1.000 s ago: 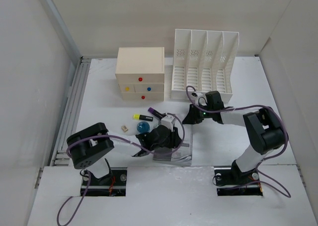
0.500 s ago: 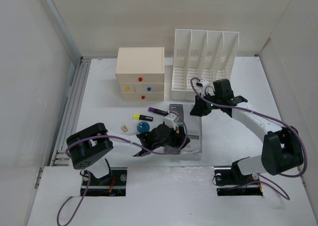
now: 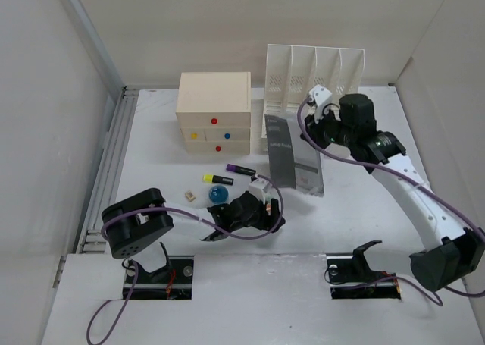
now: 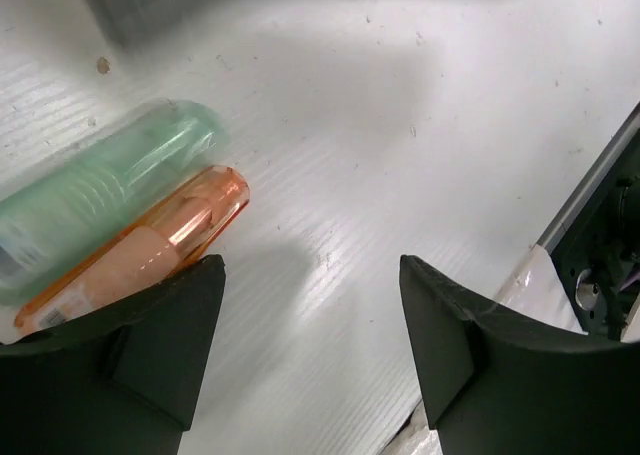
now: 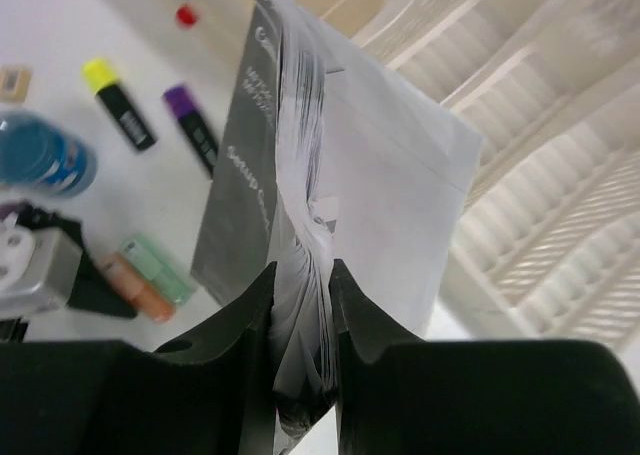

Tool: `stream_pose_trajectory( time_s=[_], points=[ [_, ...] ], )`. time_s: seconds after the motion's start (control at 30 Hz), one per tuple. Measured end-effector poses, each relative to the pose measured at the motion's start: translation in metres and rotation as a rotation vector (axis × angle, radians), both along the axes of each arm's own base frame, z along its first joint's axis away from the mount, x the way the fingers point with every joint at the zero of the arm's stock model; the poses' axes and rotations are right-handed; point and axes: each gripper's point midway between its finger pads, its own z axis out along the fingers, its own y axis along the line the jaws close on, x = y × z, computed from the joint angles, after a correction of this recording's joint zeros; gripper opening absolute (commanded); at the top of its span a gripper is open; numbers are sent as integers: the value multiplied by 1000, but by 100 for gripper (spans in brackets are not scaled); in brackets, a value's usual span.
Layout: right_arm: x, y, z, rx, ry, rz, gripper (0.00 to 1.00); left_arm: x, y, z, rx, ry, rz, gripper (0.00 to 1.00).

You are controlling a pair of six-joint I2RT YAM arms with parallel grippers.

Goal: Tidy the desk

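My right gripper [image 3: 317, 127] [image 5: 300, 275] is shut on a thick booklet [image 3: 292, 159] [image 5: 300, 155] with a dark grey cover. It holds the booklet upright above the white desk [image 3: 356, 186], just in front of the white slotted file rack [image 3: 311, 95]. My left gripper [image 3: 267, 214] [image 4: 310, 265] is open and empty, low over the desk near the front. An orange highlighter [image 4: 150, 245] and a green highlighter [image 4: 110, 175] lie side by side just beyond its left finger.
A cream drawer box [image 3: 214, 95] stands at the back, left of the rack. A yellow highlighter [image 3: 216, 178], a purple highlighter [image 3: 241, 168], a blue round object [image 3: 219, 194] and a small eraser [image 3: 190, 196] lie left of centre. A grey rail [image 3: 114, 163] runs along the left edge.
My right arm has lifted the booklet off the desk and swung it up and back toward the rack, from flat to upright. My left gripper has stayed low, the booklet gone from beneath it.
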Motion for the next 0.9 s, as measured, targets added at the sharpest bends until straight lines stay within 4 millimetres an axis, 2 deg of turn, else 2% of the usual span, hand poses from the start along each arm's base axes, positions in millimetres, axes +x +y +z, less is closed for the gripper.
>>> stream_pose_trajectory(
  time_s=[0.07,0.13,0.27,0.57,0.77,0.9],
  points=[
    [10,-3,33,7,-93,-27,0,1,1,1,3,-5,3,69],
    [20,-9,56,5,-163,-65,0,1,1,1,4,-6,2,69],
    [33,-19,81,-2,-244,-141,0,1,1,1,5,-8,-1,69],
    [66,-53,89,-52,-313,-381,0,0,4,1,17,-11,-6,69],
    [97,-74,97,-85,-375,-557,0,-1,5,1,23,-12,-9,69],
    [118,-79,100,-91,-404,-627,0,-1,6,1,26,-11,-9,69]
  ],
)
